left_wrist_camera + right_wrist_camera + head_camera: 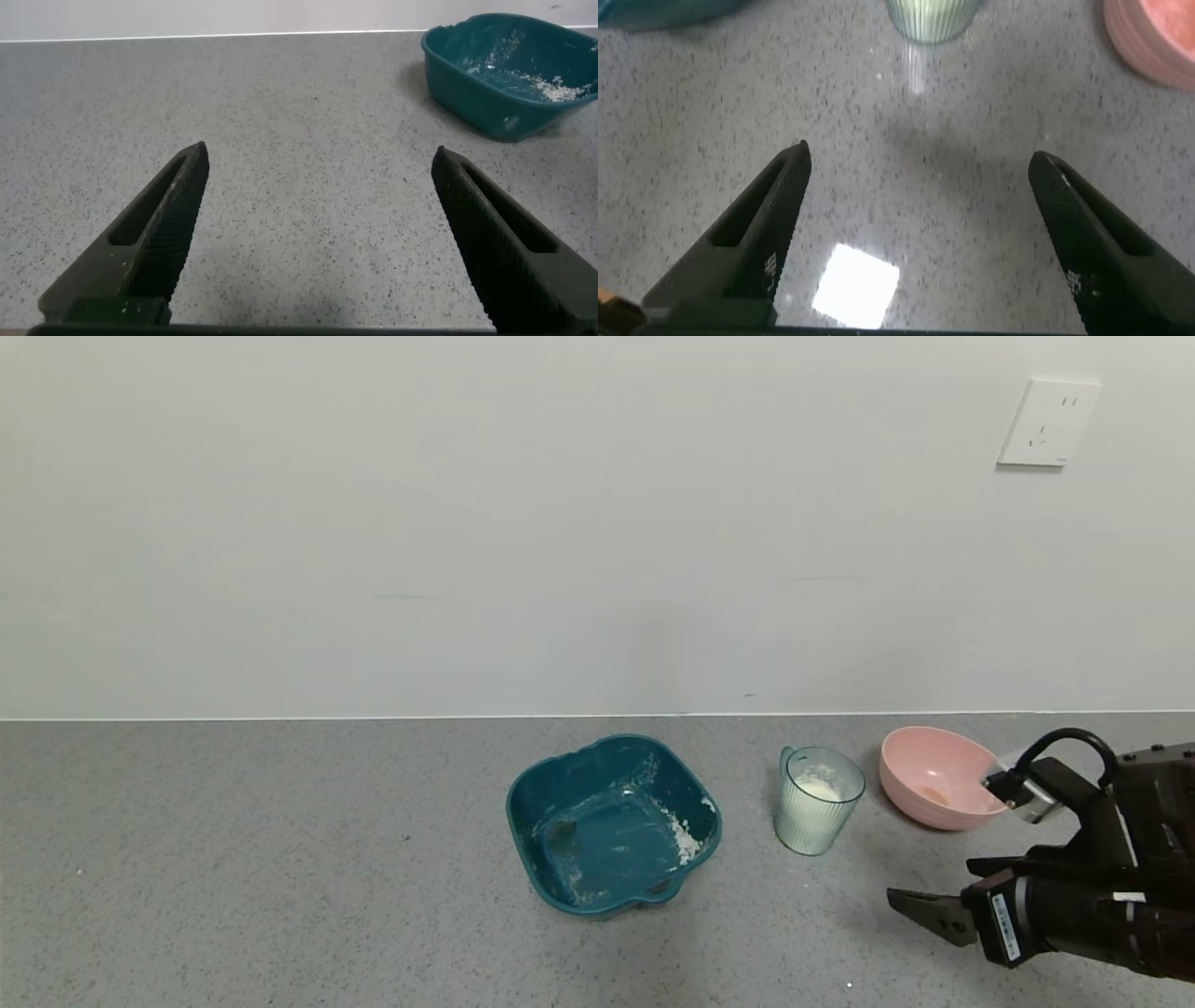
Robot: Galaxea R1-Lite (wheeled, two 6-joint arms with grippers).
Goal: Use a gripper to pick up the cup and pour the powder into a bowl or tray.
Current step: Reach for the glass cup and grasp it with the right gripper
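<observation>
Three vessels on the grey speckled counter (pixel 280 859); teal tray (pixel 613 823) in the middle, smeared with white residue; cup (pixel 817 799) just to its right, upright, ribbed, handle toward the tray; powder (pixel 820 787) inside the cup, white, clumpy; pink bowl (pixel 936 777) next, near the cup, not touching it, upright. Right gripper (pixel 943 893) at lower right of the head view, nearer the robot than cup and bowl, low over the counter, fingers spread wide, nothing between them; its wrist view shows the cup base (pixel 932 19) beyond the fingertips and the bowl edge (pixel 1153 37) off to one side. Left gripper (pixel 318 233) seen only in its own wrist view; fingers released, spread over bare counter; tray (pixel 509 70) well beyond it. Wall socket (pixel 1047 422) on the white wall.
</observation>
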